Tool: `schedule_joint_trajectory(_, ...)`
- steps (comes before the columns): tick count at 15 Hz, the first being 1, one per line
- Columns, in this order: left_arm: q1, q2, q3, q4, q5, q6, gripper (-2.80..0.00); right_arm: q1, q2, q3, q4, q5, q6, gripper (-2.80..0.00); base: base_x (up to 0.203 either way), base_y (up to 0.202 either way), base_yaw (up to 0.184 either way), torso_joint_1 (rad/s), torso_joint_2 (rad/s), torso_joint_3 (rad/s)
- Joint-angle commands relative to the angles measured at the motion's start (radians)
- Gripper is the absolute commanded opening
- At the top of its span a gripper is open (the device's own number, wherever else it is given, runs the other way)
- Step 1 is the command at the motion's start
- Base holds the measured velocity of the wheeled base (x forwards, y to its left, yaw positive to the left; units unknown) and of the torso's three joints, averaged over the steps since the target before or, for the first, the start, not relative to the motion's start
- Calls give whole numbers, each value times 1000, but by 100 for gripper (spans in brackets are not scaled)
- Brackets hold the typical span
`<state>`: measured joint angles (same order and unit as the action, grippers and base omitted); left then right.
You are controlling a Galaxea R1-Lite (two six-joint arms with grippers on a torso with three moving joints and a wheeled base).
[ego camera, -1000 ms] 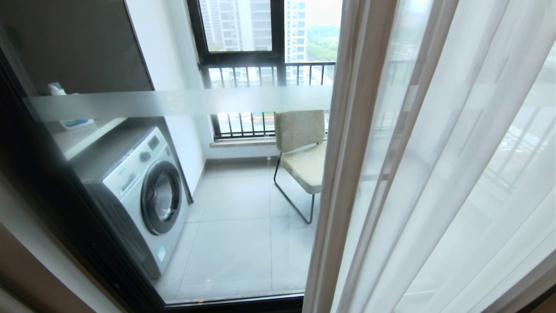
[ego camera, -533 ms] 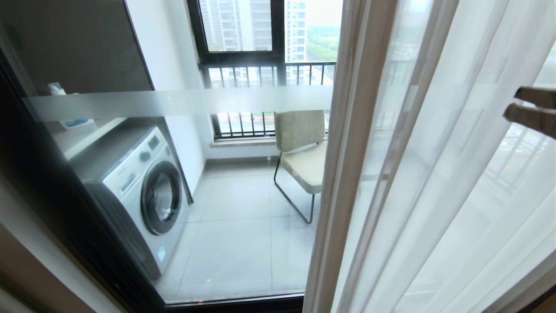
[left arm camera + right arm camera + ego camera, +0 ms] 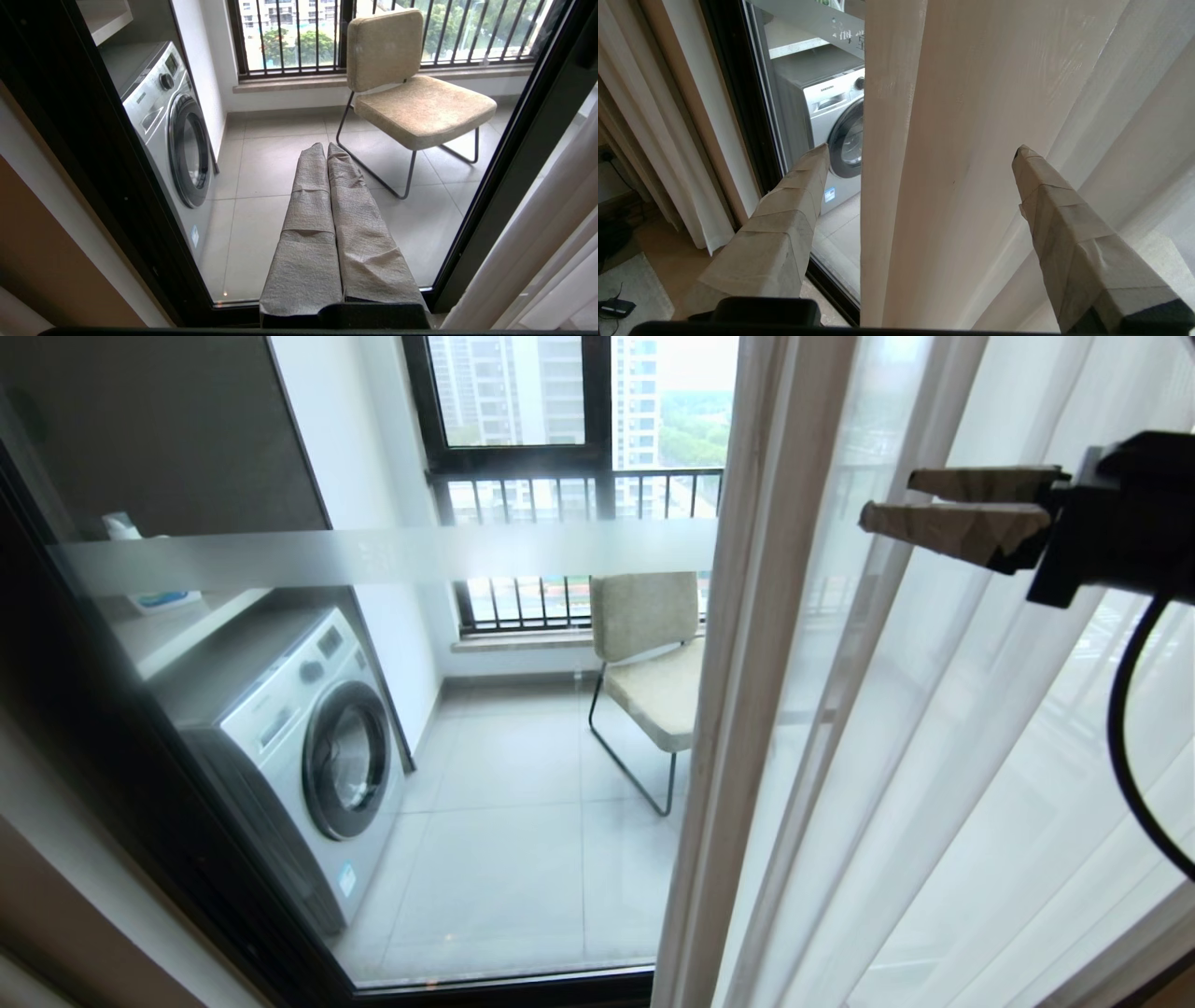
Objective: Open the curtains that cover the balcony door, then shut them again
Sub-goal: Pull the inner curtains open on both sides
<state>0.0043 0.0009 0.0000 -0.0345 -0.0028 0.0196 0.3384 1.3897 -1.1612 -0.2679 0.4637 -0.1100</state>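
Over on the left, the tall black-framed glass balcony door point(image 3: 280, 784) is standing uncovered, its frosted white band running across the pane. Through the glass a white front-loading washing machine point(image 3: 308, 756) is sitting under a shelf, and to its right a beige padded chair on thin black legs point(image 3: 649, 663) is facing in from the barred window point(image 3: 560, 476). The left gripper point(image 3: 324, 149) is pointing level at the door's glass, its paper-wrapped fingers pressed tight together on nothing. Moving right, the sheer white curtain point(image 3: 934, 756) is hanging in long vertical folds over the right half of the view, its thicker cream leading edge point(image 3: 738, 709) falling just beside the chair. Furthest right, the right gripper point(image 3: 887, 502) is reaching in level from the edge at the upper part of the fabric, fingers spread wide. In the right wrist view that leading fold point(image 3: 924, 163) is sitting between the two parted fingertips point(image 3: 817, 158), but whether they are touching the cloth I cannot tell.
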Motion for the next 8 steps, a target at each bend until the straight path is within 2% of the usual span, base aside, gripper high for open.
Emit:
schedule_joint_trajectory(1, 0, -1, 0, -1, 0, 0, -280, 26, 99, -57, -2, -17, -1, 0, 0, 0, 0, 0, 0, 0)
schedule_joint_trajectory(4, 0, -1, 0, -1, 0, 0, -280, 78, 197, -152, -2, -145, 0, 0, 0, 0, 0, 0, 0, 0)
schedule_joint_trajectory(8, 0, -1, 0, -1, 0, 0, -280, 93, 267, -229, -1, -180, 45, 0, 0, 0, 0, 0, 0, 0)
